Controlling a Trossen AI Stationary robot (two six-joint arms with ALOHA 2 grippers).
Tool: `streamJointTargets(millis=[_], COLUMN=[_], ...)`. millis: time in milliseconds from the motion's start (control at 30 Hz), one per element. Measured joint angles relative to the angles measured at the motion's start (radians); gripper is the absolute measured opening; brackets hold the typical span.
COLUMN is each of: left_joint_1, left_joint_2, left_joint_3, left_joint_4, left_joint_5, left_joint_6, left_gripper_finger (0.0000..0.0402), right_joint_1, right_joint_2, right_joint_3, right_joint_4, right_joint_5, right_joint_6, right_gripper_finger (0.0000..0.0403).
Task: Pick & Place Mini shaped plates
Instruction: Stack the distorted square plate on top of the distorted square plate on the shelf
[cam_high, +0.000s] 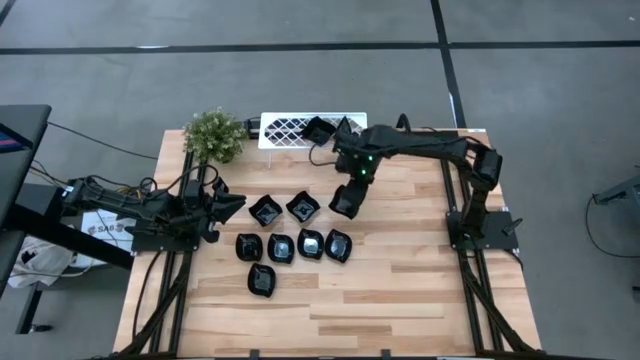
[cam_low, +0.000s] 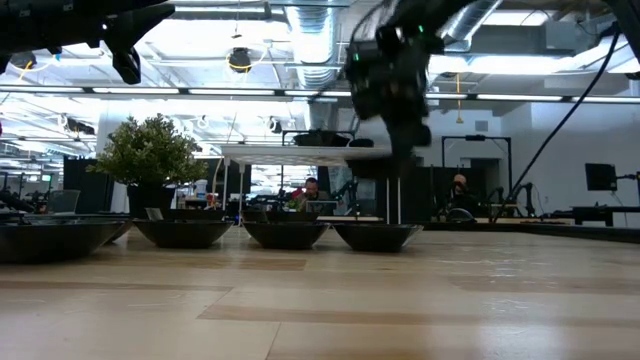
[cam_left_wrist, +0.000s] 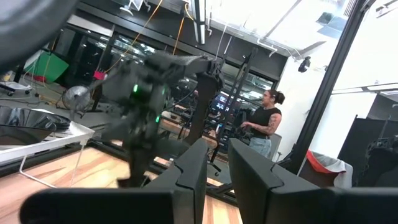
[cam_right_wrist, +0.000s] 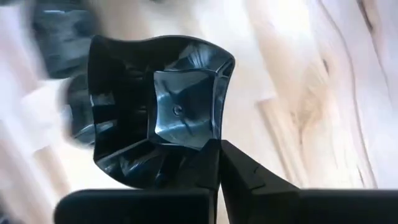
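The right gripper (cam_right_wrist: 219, 163) is clamped shut on the rim of a square wavy-rimmed black plate (cam_right_wrist: 163, 106), holding it above the table (cam_high: 400, 290) just in front of the white lattice rack (cam_high: 290, 130). Seven more black plates (cam_high: 295, 245) lie on the table in front of the rack. The left gripper (cam_high: 235, 205) waits in front of the green plant (cam_high: 215, 135), fingers (cam_left_wrist: 255, 180) slightly apart and holding nothing.

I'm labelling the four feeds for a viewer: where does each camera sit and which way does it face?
High: overhead, straight down; both arms, wooden table.
Low: table height, level across; dishes in a row, arms above.
Left wrist: looks past its own fingers towards the right arm and a person.
Right wrist: down on the square plate gripped at its rim.
Shared: that plate shows in high too.
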Motion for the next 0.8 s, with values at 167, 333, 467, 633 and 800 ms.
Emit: streamJointTargets(millis=[167, 333, 467, 633, 800], left_joint_1=[0.000, 0.000, 0.000, 0.000, 0.000], left_joint_2=[0.000, 0.000, 0.000, 0.000, 0.000], left_joint_3=[0.000, 0.000, 0.000, 0.000, 0.000], left_joint_4=[0.000, 0.000, 0.000, 0.000, 0.000], left_joint_5=[0.000, 0.000, 0.000, 0.000, 0.000], left_joint_6=[0.001, 0.002, 0.002, 0.002, 0.002], left_gripper_finger=[0.0067, 0.0067, 0.0067, 0.0067, 0.0067], right_joint_1=[-0.004, -0.028, -0.056, -0.104, -0.163], right_joint_2=[0.000, 0.000, 0.000, -0.001, -0.001], right_joint_3=[0.217, 0.406, 0.494, 0.529, 0.529], right_joint_4=[-0.108, -0.032, 0.148, 0.308, 0.301], right_joint_5=[-0.039, -0.040, -0.008, 0.084, 0.136], right_joint_6=[-0.083, -0.148, -0.121, 0.042, 0.115], right_gripper_finger=[0.0007, 0.0002, 0.0002, 0.0003, 0.0003])
